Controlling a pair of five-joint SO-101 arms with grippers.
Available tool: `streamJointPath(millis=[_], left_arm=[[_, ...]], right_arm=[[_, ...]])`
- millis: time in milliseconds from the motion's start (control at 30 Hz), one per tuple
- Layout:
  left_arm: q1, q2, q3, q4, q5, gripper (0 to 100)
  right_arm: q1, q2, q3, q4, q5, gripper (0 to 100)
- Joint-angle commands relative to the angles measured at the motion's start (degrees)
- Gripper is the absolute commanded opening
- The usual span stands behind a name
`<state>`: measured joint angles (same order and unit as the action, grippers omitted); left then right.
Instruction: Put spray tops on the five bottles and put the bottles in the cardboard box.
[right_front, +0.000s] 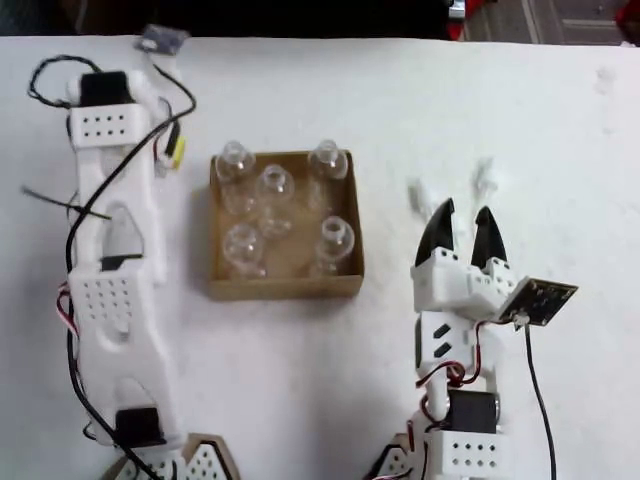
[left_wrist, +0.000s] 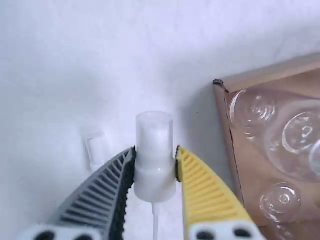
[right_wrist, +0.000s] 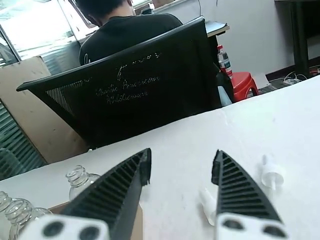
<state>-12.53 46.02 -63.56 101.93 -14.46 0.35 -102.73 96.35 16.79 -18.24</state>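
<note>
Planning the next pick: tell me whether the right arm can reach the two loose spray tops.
Probably yes: the right claw is open, pointing at the two spray tops, with bare table between them; the cardboard box stands off to the side.

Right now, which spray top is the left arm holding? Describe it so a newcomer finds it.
Start at the cardboard box mid-table. Just outside one corner, the left gripper holds a white spray top. Unlike the loose tops near the right gripper, it is clamped between grey and yellow fingers.
</note>
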Motion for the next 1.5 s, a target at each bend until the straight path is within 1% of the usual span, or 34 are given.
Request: streamJointPath(millis=[0, 100, 167, 333, 500, 600, 700, 833, 967, 1033, 1200, 1333, 1467], left_arm=[[1.1, -11.0, -2.6, 0.6, 5.0, 4], [1.1, -14.9, -1.9, 0.7, 7.8, 2], [1.3, -18.0, 1.1, 0.7, 9.3, 2], [5.1, -30.7, 16.9, 0.5, 9.6, 2], [12.0, -47.3, 30.1, 0.3, 9.8, 2], [15.0, -56.9, 34.7, -1.6, 9.9, 2], [15.1, -65.5, 39.6, -6.1, 9.9, 2], [15.1, -74.9, 50.8, -15.8, 9.9, 2], [15.1, -83.3, 65.3, -29.7, 9.9, 2], [15.1, -88.0, 73.2, -38.2, 10.4, 2], [15.1, -100.6, 94.2, -62.2, 16.2, 2], [15.1, -106.7, 104.4, -80.4, 17.0, 2], [15.3, -106.4, 110.9, -96.6, 16.8, 2]], right_arm=[[0.0, -0.1, 0.5, 0.3, 0.8, 18.0], [0.0, -0.1, 0.5, 0.3, 0.8, 18.0], [0.0, -0.1, 0.5, 0.3, 0.8, 18.0], [0.0, -0.1, 0.5, 0.3, 0.8, 18.0], [0.0, -0.1, 0.5, 0.3, 0.8, 18.0], [0.0, -0.1, 0.5, 0.3, 0.8, 18.0], [0.0, -0.1, 0.5, 0.3, 0.8, 18.0], [0.0, -0.1, 0.5, 0.3, 0.8, 18.0], [0.0, -0.1, 0.5, 0.3, 0.8, 18.0], [0.0, -0.1, 0.5, 0.3, 0.8, 18.0], [0.0, -0.1, 0.5, 0.3, 0.8, 18.0], [0.0, -0.1, 0.5, 0.3, 0.8, 18.0], [0.0, -0.1, 0.5, 0.3, 0.8, 18.0]])
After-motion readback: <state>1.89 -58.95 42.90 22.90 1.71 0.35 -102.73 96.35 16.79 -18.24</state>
